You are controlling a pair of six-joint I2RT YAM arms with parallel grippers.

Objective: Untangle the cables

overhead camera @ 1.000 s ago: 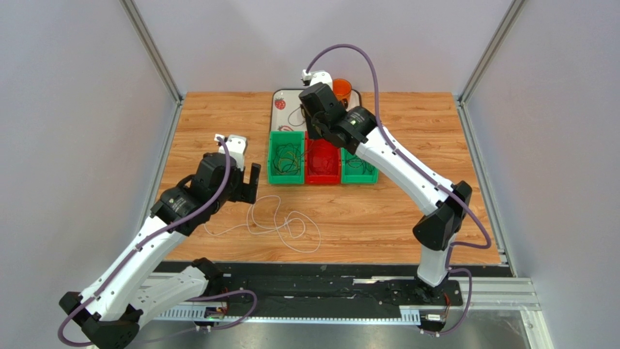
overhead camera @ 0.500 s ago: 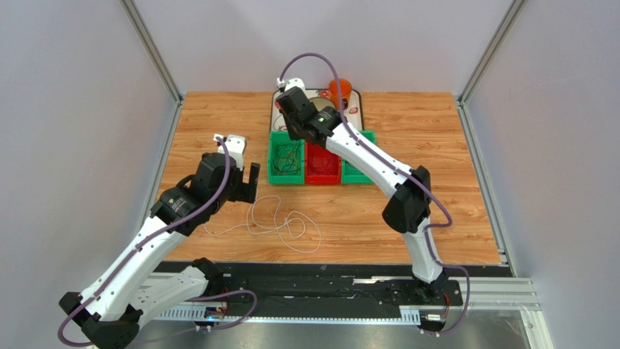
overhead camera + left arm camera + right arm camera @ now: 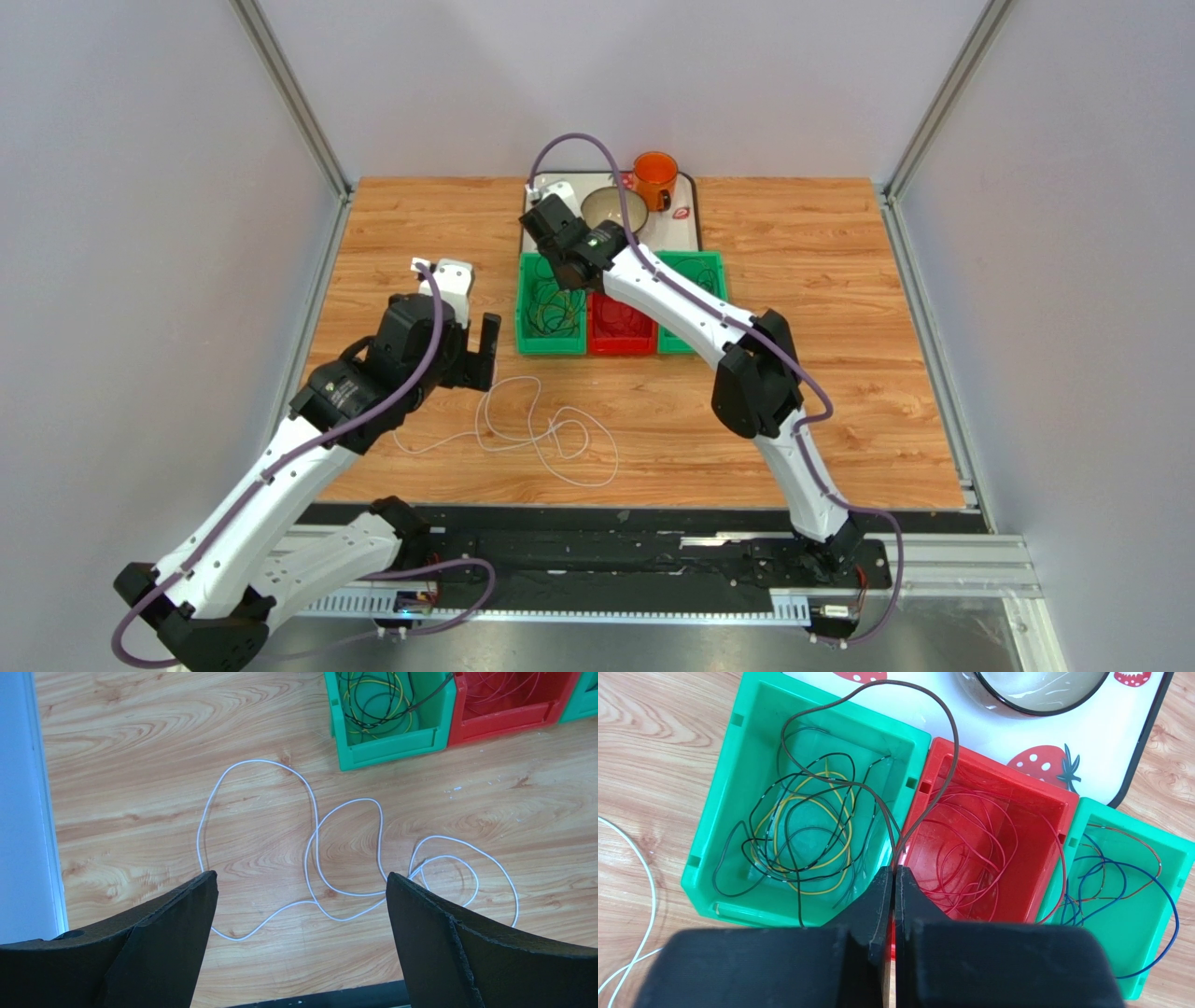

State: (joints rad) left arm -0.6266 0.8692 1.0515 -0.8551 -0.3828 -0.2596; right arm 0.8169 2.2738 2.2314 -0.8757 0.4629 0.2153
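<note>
Wooden table (image 3: 842,280), top clear-lit. My left gripper (image 3: 300,878) hangs jaws wide apart over the white cable (image 3: 263,761), looped loosely on the boards below. My right gripper (image 3: 894,875) is clamped on a brown cable (image 3: 957,745) arching above the green bin (image 3: 710,833) and red bin (image 3: 934,749).

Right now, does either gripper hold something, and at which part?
The right gripper pinches a brown cable where the two strands of its loop meet. The left gripper is open and holds nothing.
</note>
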